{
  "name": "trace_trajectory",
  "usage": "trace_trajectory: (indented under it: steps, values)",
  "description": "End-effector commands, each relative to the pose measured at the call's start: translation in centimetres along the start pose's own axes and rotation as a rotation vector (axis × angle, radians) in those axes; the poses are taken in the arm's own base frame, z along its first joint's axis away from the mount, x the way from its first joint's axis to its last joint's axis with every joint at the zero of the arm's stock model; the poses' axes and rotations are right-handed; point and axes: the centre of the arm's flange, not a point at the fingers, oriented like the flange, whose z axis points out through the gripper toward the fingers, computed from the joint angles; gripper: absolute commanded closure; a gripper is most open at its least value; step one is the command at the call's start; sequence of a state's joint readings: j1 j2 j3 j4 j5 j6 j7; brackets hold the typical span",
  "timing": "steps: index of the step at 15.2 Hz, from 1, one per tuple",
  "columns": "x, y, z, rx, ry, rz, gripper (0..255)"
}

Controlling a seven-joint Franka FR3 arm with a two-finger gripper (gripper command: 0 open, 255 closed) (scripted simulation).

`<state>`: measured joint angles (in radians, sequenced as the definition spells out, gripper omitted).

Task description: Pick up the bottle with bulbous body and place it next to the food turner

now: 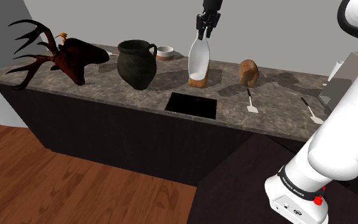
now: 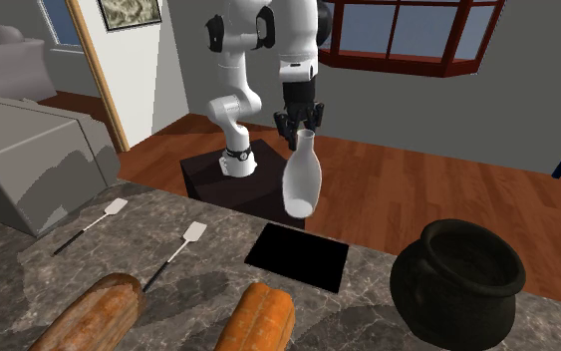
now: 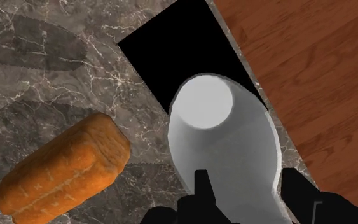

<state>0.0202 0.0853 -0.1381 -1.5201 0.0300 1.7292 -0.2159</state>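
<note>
A white bottle with a bulbous body (image 1: 199, 58) (image 2: 301, 179) (image 3: 225, 146) hangs upright above the marble counter (image 1: 107, 95). My black gripper (image 1: 204, 28) (image 2: 303, 128) (image 3: 247, 191) is shut on its narrow neck from above. The bottle's base hovers over the counter's edge beside a black rectangular panel (image 1: 191, 105) (image 2: 298, 256) (image 3: 171, 57). Two white food turners lie flat on the counter, one (image 1: 252, 102) (image 2: 190, 236) nearer the bottle and one (image 1: 312, 111) (image 2: 109, 214) farther toward the shoulder view's right.
Two brown bread loaves (image 1: 248, 72) (image 2: 258, 319) (image 3: 63, 168) lie on the counter. A dark jug (image 1: 137, 62) (image 2: 457, 279), a small bowl (image 1: 165, 52) and a deer head (image 1: 63, 54) stand at the shoulder view's left. A grey appliance (image 2: 29, 150) sits beyond the turners.
</note>
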Motion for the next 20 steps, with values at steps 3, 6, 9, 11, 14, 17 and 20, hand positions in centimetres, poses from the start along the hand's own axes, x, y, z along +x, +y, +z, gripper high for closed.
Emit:
trace_trajectory:
  steps: [3, 6, 9, 11, 14, 17, 20]
  values:
    - [0.3, 0.1, -2.2, 0.0, 0.0, 0.0, 255]
    - [0.5, 0.1, -3.7, 0.0, 0.0, 0.0, 255]
    - [0.7, 0.1, -5.3, 0.0, 0.0, 0.0, 255]
    - [0.8, 0.1, -6.3, 0.0, 0.0, 0.0, 255]
    - [1.0, 0.1, -7.9, 0.0, 0.0, 0.0, 255]
    - [1.2, 0.1, -9.5, 0.0, 0.0, 0.0, 255]
    - [1.4, 0.2, -11.1, 0.0, 0.0, 0.0, 255]
